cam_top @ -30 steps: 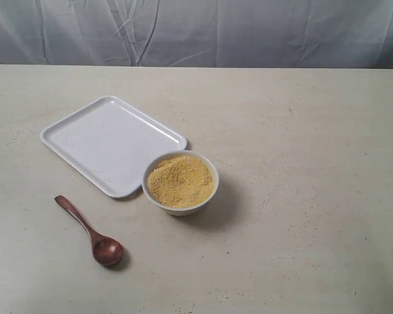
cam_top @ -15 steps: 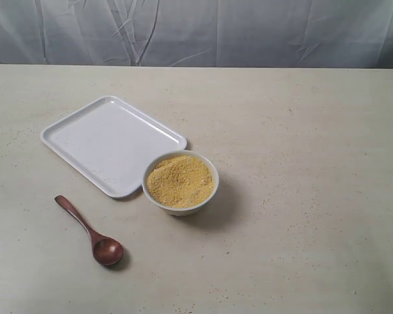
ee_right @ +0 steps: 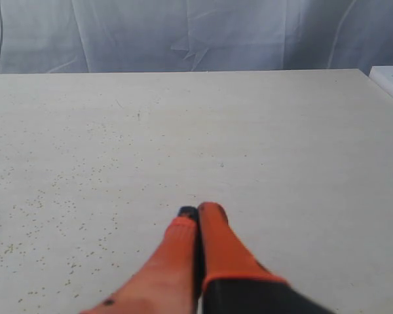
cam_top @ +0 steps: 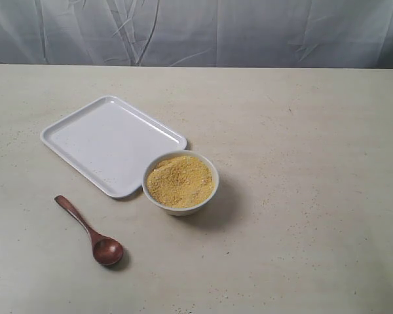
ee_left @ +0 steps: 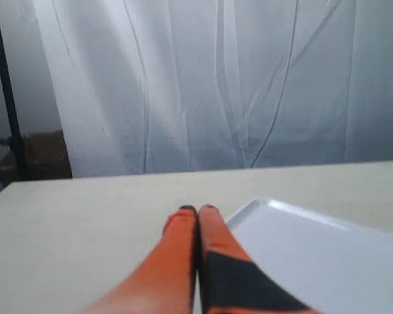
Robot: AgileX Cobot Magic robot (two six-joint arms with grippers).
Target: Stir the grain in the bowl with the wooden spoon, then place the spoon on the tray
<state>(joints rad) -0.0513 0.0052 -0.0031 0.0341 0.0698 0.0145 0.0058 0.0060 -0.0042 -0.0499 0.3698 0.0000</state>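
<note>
"At the table's left, the tray (cam_top: 111,140) lies bare. Nearer me, the wooden spoon (cam_top: 88,230) lies flat on the table (cam_top: 301,163), with no claw near it. Just right of the tray stands the bowl (cam_top: 181,207), close against its corner, with the grain (cam_top: 180,180) heaped almost to the rim."

"Claw states?"

"Left gripper (ee_left: 198,210): clenched, grasping nothing. Right gripper (ee_right: 198,210): likewise clenched and empty."

"Hazards?"

"The spoon lies flat and its handle is slim, so a badly centred claw would likely skid off it. The grain sits high, so a vigorous stir would probably spill it. A bowl this small may slide against the tray."

"View differences?"

"Only the exterior view shows spoon, bowl and grain, and it shows neither arm. Only the wrist views show the claws. The left one also catches the tray's corner."
</note>
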